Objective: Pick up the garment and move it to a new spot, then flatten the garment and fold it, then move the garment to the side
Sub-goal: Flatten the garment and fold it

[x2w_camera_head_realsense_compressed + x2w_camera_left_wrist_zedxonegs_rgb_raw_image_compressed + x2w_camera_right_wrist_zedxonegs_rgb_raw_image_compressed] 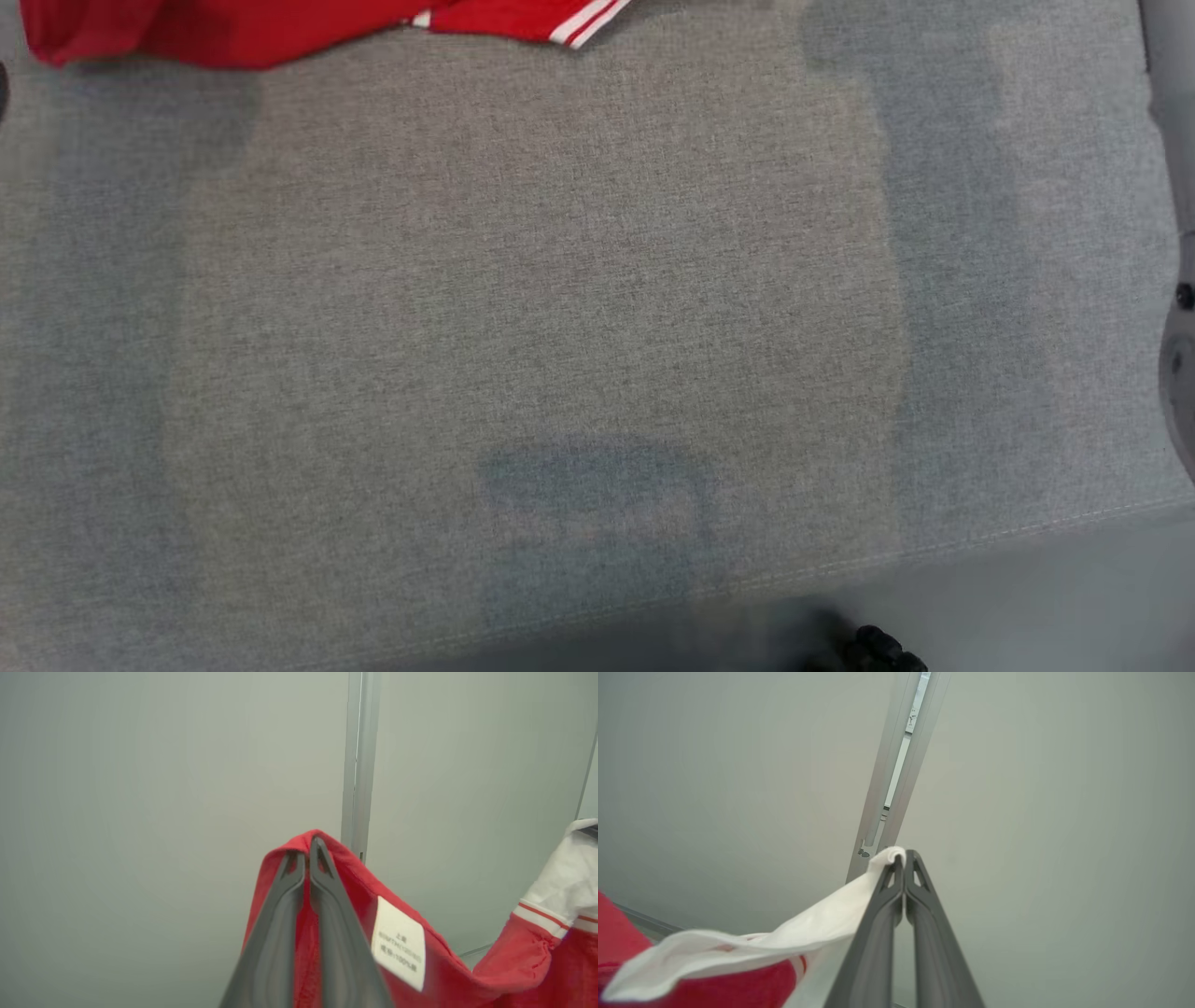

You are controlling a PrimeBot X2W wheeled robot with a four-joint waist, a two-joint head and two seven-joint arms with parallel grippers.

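Note:
The garment is red with white parts and white-striped trim. In the head view its lower hem (280, 28) hangs at the top edge, over the far left of the grey fabric surface (560, 327). My left gripper (307, 851) is shut on a red fold of the garment (355, 882), beside a white care label (399, 942). My right gripper (905, 856) is shut on a white edge of the garment (822, 924), with red cloth (714, 989) hanging below it. Both wrist views face a pale wall, so the garment is held up in the air.
The grey surface ends in a stitched front edge (1027, 527) with pale floor beyond. A dark part (882, 649) sits at the bottom edge. A metal rail (896, 774) runs up the pale wall panels.

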